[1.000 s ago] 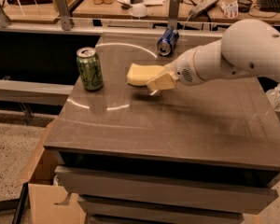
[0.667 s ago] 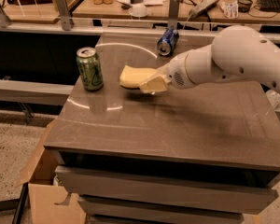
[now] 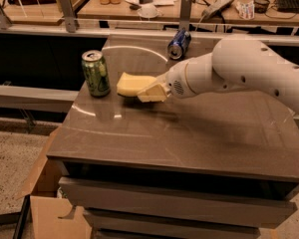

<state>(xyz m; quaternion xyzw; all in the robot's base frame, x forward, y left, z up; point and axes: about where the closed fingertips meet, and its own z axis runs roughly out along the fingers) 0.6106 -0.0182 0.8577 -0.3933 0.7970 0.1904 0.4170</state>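
Camera view: gripper fingers [image 3: 150, 92] release sponge [image 3: 131, 82] beside can [image 3: 95, 73].

Pale yellow sponge [image 3: 131, 83], flat rectangular block, lying level just above the brown table top [image 3: 189, 133], near the green can [image 3: 95, 73], right end being released by the gripper [image 3: 150, 91]

Warm, rather dim indoor light falls from overhead. The brown table [image 3: 189, 138] carries pale curved streaks of glare near the green can [image 3: 95, 73] at the left. The gripper [image 3: 145, 91], left of centre above the table, releases a yellow sponge [image 3: 131, 82]; both throw a soft shadow beneath. The white arm [image 3: 239, 68] looks brightest.
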